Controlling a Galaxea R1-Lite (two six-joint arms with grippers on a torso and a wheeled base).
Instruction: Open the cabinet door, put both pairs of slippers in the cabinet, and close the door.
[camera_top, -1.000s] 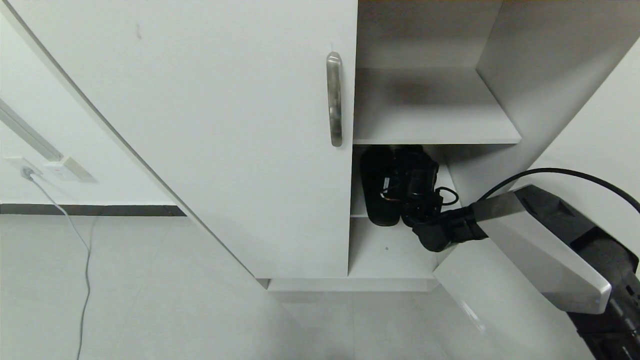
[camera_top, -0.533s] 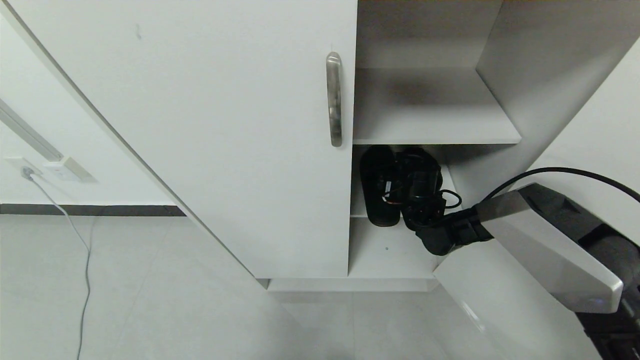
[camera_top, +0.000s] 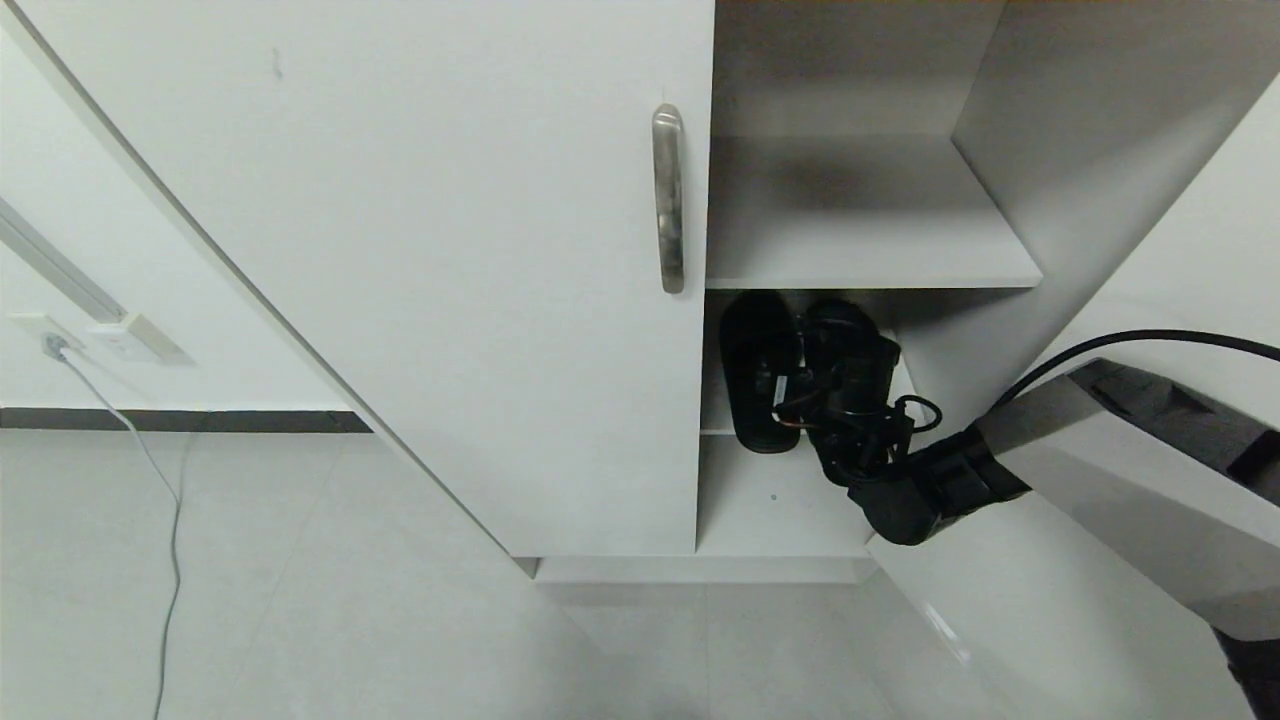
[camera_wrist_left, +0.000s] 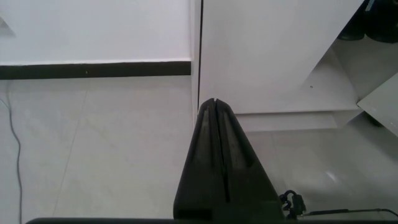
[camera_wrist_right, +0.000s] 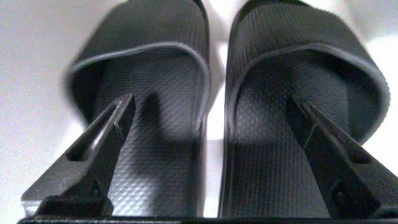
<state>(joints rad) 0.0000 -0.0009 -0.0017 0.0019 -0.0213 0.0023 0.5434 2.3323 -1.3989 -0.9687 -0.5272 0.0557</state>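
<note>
Right-hand door (camera_top: 1000, 640) open; one pair of black slippers (camera_top: 765, 375) lies on the middle shelf (camera_top: 715, 415). My right pincer (camera_wrist_right: 209, 102) hangs spread just before them, gripping nothing; my left pincer (camera_wrist_left: 214, 102) is pressed together. Second pair and door-closing remain, I judge.

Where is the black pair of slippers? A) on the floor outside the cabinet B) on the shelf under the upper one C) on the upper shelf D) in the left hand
B: the slippers lie side by side on the shelf beneath the upper shelf, facing the open right hand.
</note>
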